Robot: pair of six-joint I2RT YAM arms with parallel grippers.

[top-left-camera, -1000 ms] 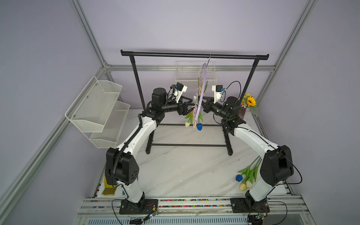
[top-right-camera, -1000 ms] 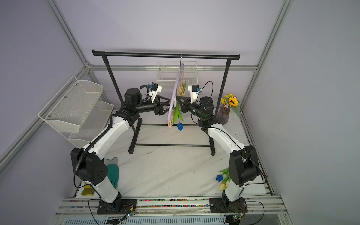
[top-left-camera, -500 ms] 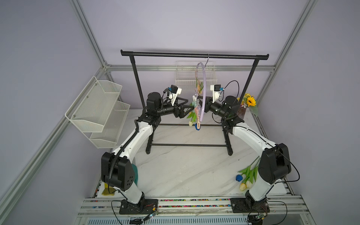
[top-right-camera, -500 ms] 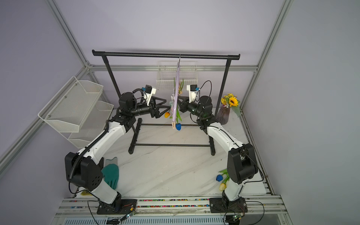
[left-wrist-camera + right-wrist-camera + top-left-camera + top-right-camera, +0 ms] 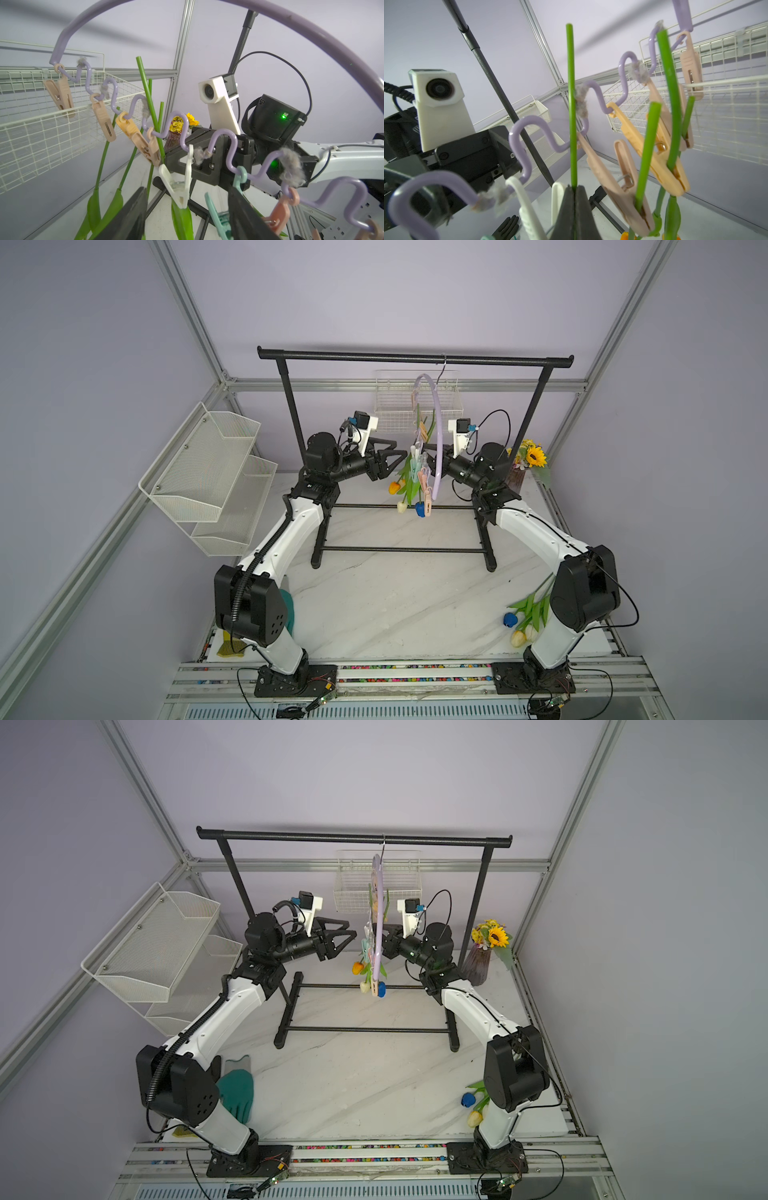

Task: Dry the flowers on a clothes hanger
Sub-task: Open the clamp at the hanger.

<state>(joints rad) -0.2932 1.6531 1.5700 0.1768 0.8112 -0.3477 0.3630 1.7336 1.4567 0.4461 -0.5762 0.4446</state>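
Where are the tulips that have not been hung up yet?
In both top views the loose tulips lie on the marble table, at its near right corner, beside the base of the right arm.

The right tool (image 5: 574, 194) is clamped on 1 upright green stem (image 5: 571, 104), just beside a white clothespin (image 5: 526, 207) on the lilac hanger (image 5: 520, 133).

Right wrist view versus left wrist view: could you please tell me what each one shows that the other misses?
Only the right wrist view: the left arm's camera, the mesh shelf and a dark glove on the table.
Only the left wrist view: the right arm's camera and the sunflower bouquet.
Both: the lilac hanger, its clothespins, the wire basket, the open left gripper, and the right gripper shut on a tulip stem.
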